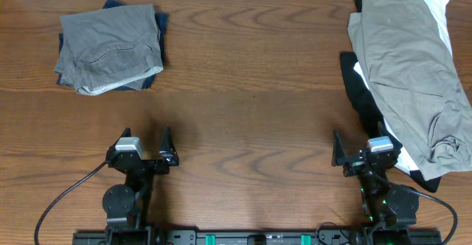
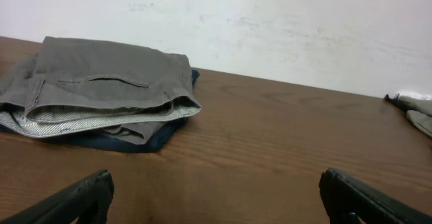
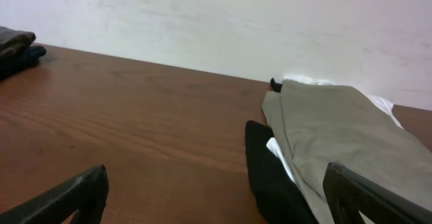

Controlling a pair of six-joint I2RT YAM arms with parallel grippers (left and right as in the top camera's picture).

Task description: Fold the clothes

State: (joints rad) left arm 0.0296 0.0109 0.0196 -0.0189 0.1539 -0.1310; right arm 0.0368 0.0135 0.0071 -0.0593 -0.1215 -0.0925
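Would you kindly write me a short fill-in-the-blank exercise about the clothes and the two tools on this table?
1. In the folded stack, the ___ trousers lie on top of the dark blue garment.
2. The left tool and the right tool are both ___ and hold nothing.
3. In the unfolded heap, the tan garment covers a white garment and a ___ one.

Missing words: gray; open; black.
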